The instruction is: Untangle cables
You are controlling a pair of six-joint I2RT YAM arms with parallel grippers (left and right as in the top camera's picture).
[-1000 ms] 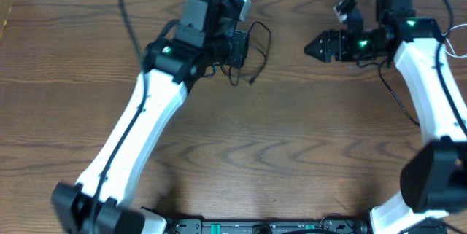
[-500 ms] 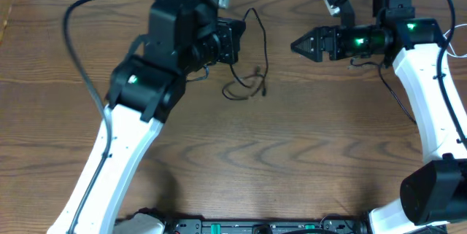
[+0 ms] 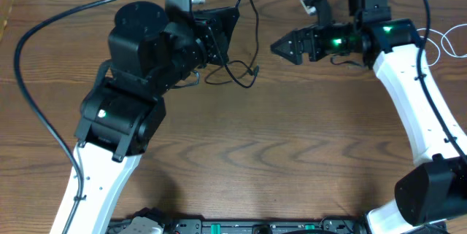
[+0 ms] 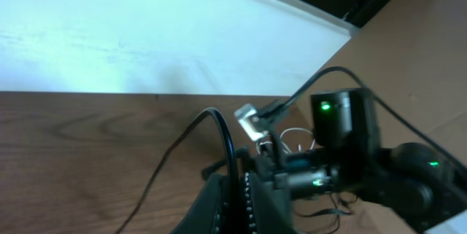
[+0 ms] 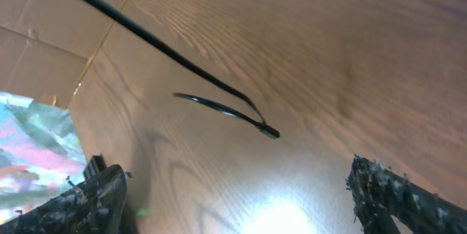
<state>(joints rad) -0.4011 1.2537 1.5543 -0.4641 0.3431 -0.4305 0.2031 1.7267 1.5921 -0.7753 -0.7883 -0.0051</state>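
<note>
L gripper (image 3: 228, 28) clamped tight on black cable (image 3: 255, 48), which loops out from its fingertips. R gripper (image 3: 277, 47) spread wide, empty; cable's plug end (image 5: 270, 133) sits ahead, btwn its fingers, not touching.

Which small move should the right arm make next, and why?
Probably ease the right gripper forward to the black cable and close on the hanging strand. The left gripper is shut on that cable, and its loops dangle toward the table. The right jaws stand open, pointing at the strand, with a gap between.
</note>
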